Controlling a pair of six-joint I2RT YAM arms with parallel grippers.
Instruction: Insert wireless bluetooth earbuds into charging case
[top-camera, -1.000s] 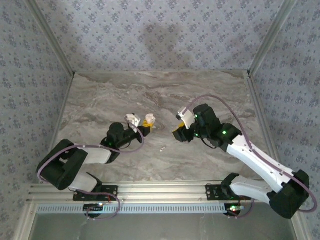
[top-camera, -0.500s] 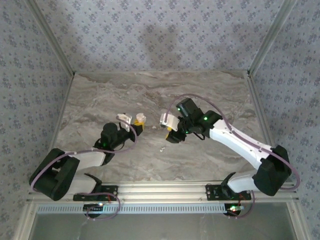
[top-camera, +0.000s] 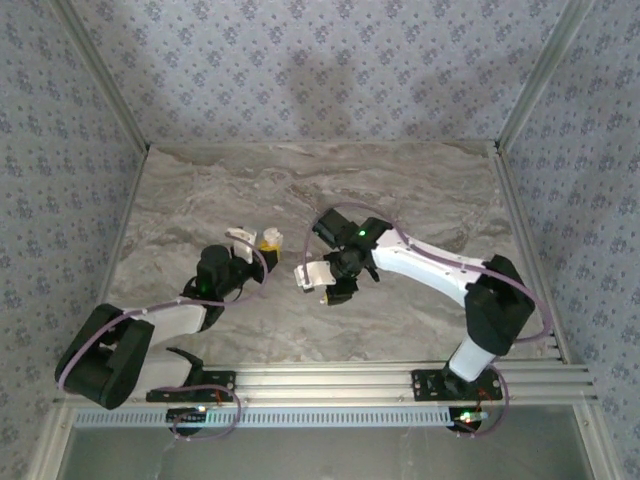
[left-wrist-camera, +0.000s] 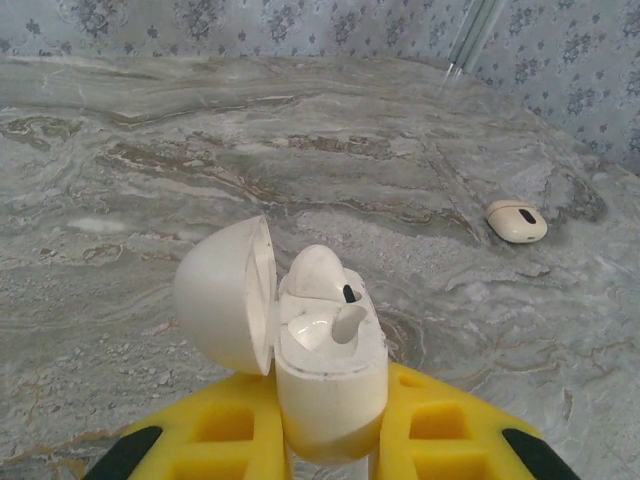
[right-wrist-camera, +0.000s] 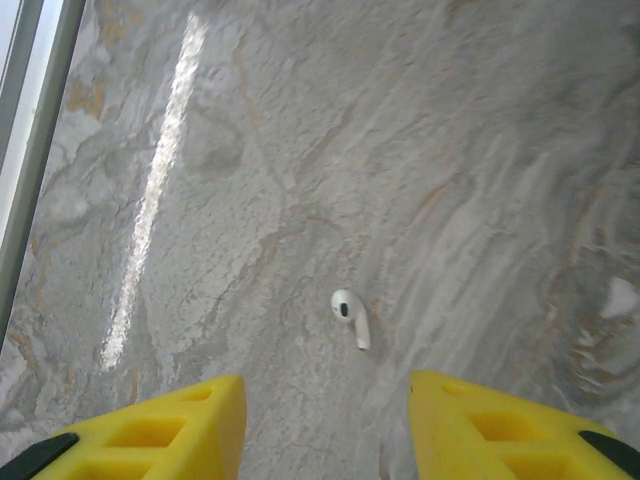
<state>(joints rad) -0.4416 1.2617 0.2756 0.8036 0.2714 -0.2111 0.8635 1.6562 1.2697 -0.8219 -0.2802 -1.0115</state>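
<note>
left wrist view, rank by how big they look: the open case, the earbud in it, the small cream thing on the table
1. charging case, lid open: largest
2. earbud seated in it
3. small cream object on the table; it lies farther from the camera, so 2 against 3 is unsure

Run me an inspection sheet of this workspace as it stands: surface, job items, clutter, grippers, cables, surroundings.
Surface: grey veined marble tabletop.
Job's things: white plastic charging case, lid open, one white earbud seated, the other slot empty; second white earbud lying loose on the marble.
Clutter: small cream rounded object with a dark spot, lying apart; what it is cannot be told.
Grippers: left gripper shut on the case; right gripper open, the loose earbud ahead of it, untouched.
Cables: purple cables along both arms.
Surroundings: blue patterned walls; aluminium rail at the near edge.
</note>
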